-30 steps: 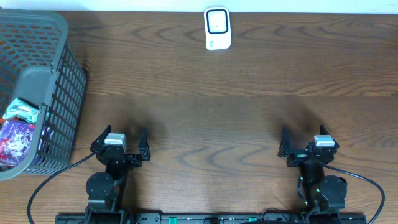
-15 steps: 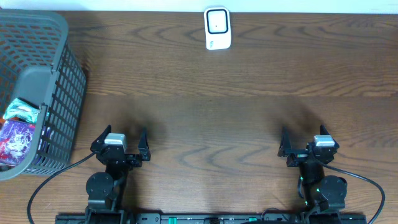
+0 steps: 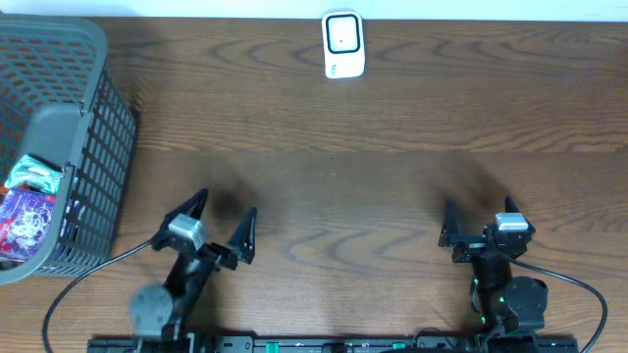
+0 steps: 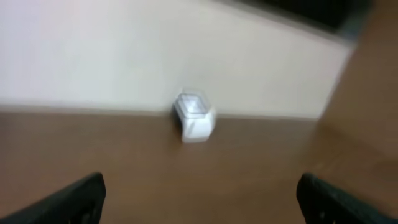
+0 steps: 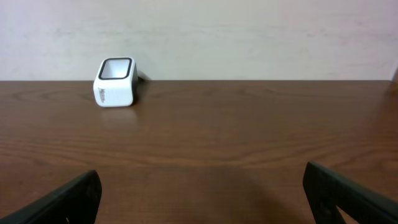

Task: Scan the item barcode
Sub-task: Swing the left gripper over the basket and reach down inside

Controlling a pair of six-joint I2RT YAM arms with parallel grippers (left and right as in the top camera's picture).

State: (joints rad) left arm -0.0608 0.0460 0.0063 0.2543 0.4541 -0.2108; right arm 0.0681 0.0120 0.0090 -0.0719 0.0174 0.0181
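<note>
Overhead: left gripper (image 3: pixel 228 203) has swung toward 1 o'clock, fingers spread, empty. Right gripper (image 3: pixel 478 211) unmoved, also spread. Item (image 3: pixel 27 211) lies in basket (image 3: pixel 98 127) at 9 o'clock, scanner (image 3: pixel 343 44) at 12. Pickup not yet begun.

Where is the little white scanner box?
In the overhead view the white scanner stands at the far edge of the table, near the middle by the wall, far from the grey basket on the left.
</note>
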